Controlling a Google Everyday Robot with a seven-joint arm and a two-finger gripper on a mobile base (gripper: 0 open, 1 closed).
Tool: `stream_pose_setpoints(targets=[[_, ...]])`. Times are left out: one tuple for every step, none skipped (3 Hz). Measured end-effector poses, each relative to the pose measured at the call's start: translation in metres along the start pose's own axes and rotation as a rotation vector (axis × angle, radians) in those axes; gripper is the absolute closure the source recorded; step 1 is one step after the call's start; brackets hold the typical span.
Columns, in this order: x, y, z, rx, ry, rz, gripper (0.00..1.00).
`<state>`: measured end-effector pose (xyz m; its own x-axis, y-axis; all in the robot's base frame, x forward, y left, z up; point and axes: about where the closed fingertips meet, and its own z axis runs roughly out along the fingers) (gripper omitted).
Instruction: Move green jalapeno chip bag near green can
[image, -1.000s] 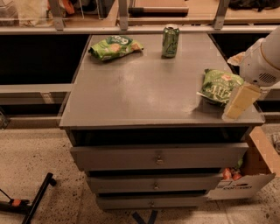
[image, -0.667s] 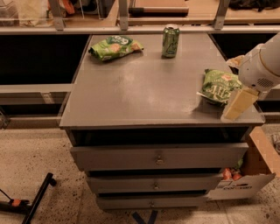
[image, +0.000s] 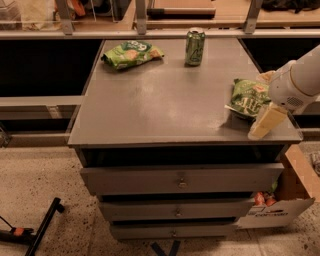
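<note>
A flat grey metal counter (image: 165, 105) with three drawers below it carries three things. The crinkly dark-green jalapeno chip bag (image: 246, 97) with pale lettering and a small red mark lies at the right edge, closer to the front right corner than to the back. The small upright green can (image: 194, 46) with a silver top stands near the back edge, right of its middle and well apart from that bag. A brighter lime-green snack bag (image: 131, 53) with orange chip pictures lies near the back left corner. The white rounded robot arm (image: 300, 82) reaches in over the right edge, and its cream-coloured two-finger gripper (image: 259, 105) sits at the jalapeno bag's right end. Its jaws are spread wide, one finger behind the bag's far right corner and the other slanting down toward the front right corner. Whether either finger touches the bag cannot be told. The bag lies flat on the counter.
</note>
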<state>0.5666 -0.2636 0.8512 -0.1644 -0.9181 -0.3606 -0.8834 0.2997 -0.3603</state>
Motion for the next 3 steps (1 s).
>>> stream_pose_setpoints(targets=[[0.0069, -0.0068, 0.0132, 0.011, 0.006, 0.021, 0.23], [0.0119, -0.0111, 0.0205, 0.008, 0.007, 0.035, 0.47], [0.0139, -0.0120, 0.0222, -0.005, 0.013, 0.038, 0.69]])
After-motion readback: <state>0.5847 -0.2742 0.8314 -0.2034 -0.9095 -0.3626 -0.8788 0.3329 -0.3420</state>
